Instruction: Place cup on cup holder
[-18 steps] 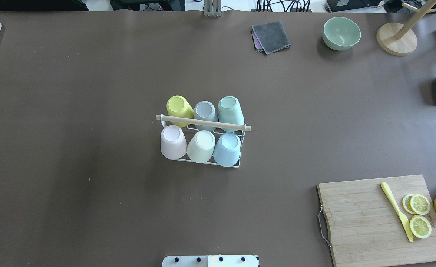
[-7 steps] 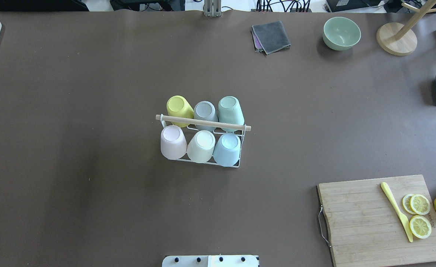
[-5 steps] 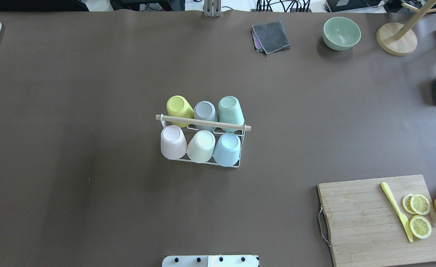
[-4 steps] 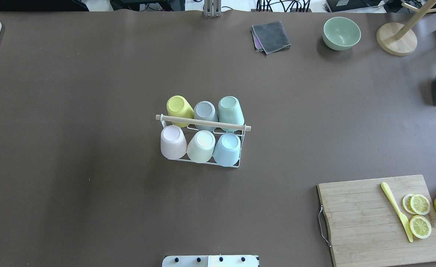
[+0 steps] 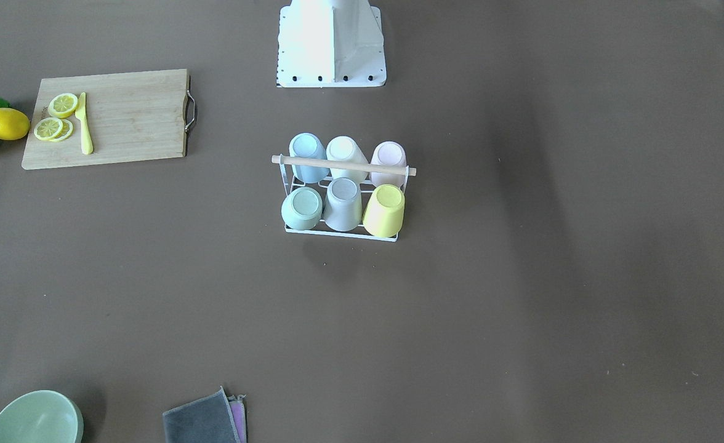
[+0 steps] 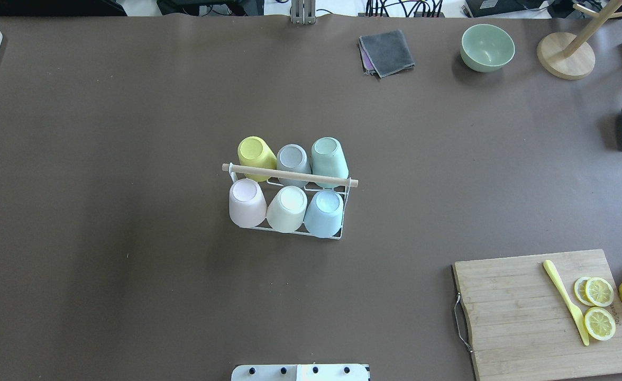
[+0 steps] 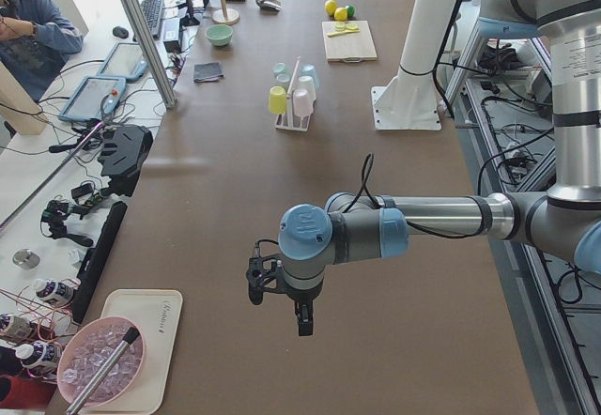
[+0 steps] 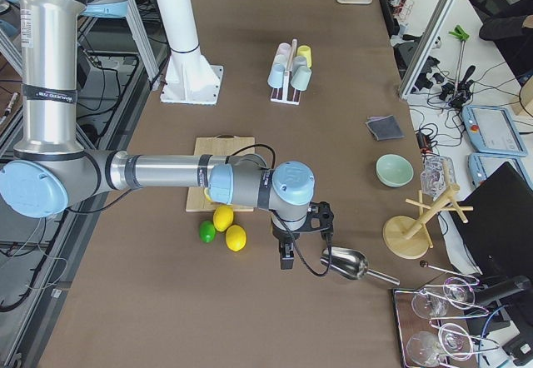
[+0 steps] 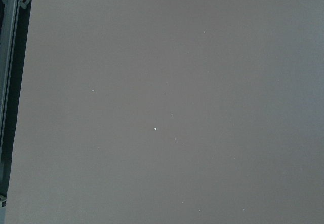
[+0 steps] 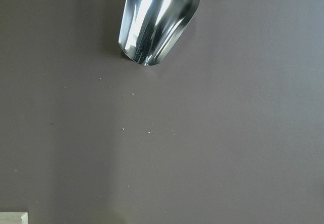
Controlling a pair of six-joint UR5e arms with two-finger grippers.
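On cup holder (image 6: 290, 175), six inverted cups (image 6: 247, 203)

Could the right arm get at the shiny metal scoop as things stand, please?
Probably yes: the right gripper hangs close beside the shiny metal scoop, and nothing stands between them.

the near grey-and-blue left arm (image 7: 413, 218) stretches out over the brown table (image 7: 216, 190), its black left gripper (image 7: 300, 322) pointing down high above the tabletop, jaws too unclear to judge. well apart, far along the table, stands the white wire cup holder (image 7: 292, 126) carrying upturned pastel cups (image 7: 277, 101).
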